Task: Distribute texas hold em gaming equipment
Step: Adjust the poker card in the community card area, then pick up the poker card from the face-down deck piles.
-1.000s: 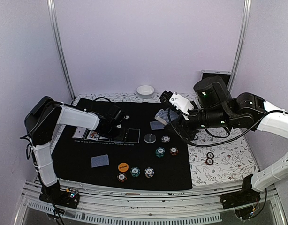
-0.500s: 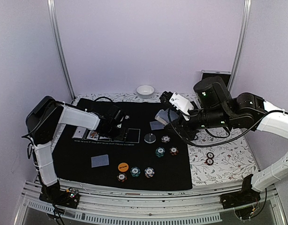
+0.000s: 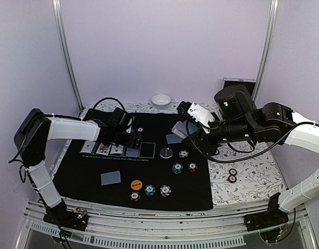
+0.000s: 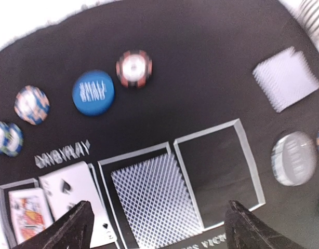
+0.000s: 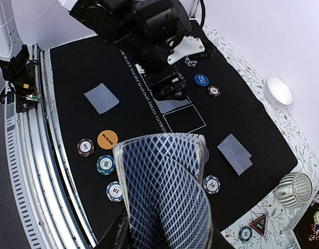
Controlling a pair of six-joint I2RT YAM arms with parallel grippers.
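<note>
The left jaws stand wide apart with nothing between them. They hang just above the printed row of card boxes on the black mat. Directly under them a face-down card fills one box of that row. The box next to it on the right-arm side is bare. Face-up cards sit in the boxes on the other side (a spade and a court card among them).

Beyond the row's far side lie a blue disc and a red-and-black chip. On the row's near side are a lone card, back up, and an orange disc with three striped chips lined up just nearer the arms. Off the row's right end sit a clear puck and three more chips.

The right jaws are clamped on a fanned deck, held in the air past that same right end. The deck hangs above and beside another single card lying on the mat. Well to the right of the row, off the mat on the floral counter, lies the red triangular marker, near a ribbed mug. A white bowl sits behind the row.
</note>
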